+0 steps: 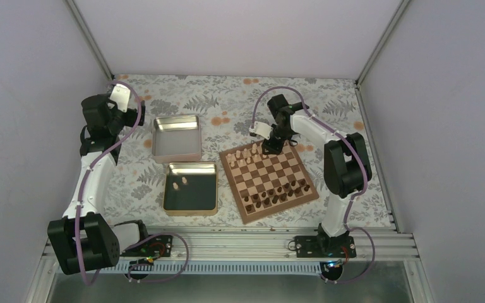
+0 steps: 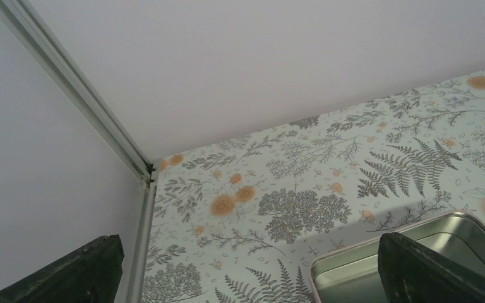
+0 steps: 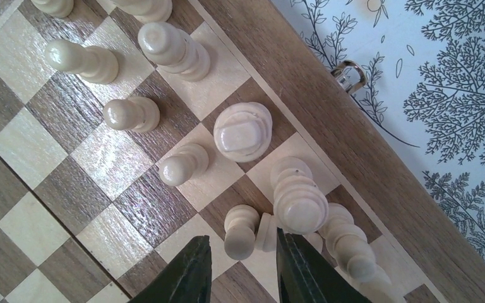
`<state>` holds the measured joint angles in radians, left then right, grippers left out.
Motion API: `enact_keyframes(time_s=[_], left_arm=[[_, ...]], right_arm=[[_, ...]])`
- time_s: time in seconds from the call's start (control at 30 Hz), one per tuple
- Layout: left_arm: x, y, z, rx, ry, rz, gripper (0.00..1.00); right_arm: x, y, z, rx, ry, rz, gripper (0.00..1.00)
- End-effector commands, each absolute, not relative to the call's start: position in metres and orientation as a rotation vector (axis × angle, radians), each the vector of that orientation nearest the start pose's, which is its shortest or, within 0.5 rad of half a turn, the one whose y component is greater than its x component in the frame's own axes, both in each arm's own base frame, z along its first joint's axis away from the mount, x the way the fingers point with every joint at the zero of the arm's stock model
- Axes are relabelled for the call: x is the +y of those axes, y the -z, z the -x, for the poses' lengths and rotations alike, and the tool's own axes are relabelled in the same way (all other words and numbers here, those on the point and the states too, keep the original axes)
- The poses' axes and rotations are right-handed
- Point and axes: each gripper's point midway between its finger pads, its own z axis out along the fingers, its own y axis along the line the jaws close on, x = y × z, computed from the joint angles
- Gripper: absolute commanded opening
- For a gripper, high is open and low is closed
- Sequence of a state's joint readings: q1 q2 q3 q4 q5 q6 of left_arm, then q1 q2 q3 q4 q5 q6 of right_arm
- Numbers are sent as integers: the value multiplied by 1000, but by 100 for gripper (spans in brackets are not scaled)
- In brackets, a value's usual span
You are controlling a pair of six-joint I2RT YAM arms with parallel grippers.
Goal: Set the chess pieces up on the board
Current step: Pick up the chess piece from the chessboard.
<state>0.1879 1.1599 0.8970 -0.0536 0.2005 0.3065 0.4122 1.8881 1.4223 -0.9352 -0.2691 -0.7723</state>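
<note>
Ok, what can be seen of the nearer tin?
The nearer tin is a square, shallow metal tray with a gold-looking rim and dark shiny floor, lying flat and open on the floral cloth, left of the board. Two pale pieces lie near its far-left corner. The other tin sits just beyond it; whether they touch is unclear.

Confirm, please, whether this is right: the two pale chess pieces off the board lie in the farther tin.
Not quite. The two pale chess pieces off the board lie in the nearer tin, not the farther tin; the top view shows it.
</note>
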Motion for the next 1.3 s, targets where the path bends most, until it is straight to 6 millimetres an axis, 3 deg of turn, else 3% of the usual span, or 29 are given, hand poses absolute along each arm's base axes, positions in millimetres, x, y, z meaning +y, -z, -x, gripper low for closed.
enact_keyframes(time_s=[0.0, 0.6, 0.83, 1.27], left_arm=[[39, -281, -394, 1839, -148, -268, 100], [39, -282, -394, 1837, -147, -267, 100], [39, -281, -394, 1838, -148, -266, 100], [39, -281, -394, 1840, -144, -266, 100]], right_arm=[[197, -64, -338, 2416, -319, 1652, 29], [200, -56, -335, 2420, -347, 1660, 29], [200, -55, -334, 2424, -348, 1656, 13], [199, -90, -314, 2407, -408, 1650, 7]])
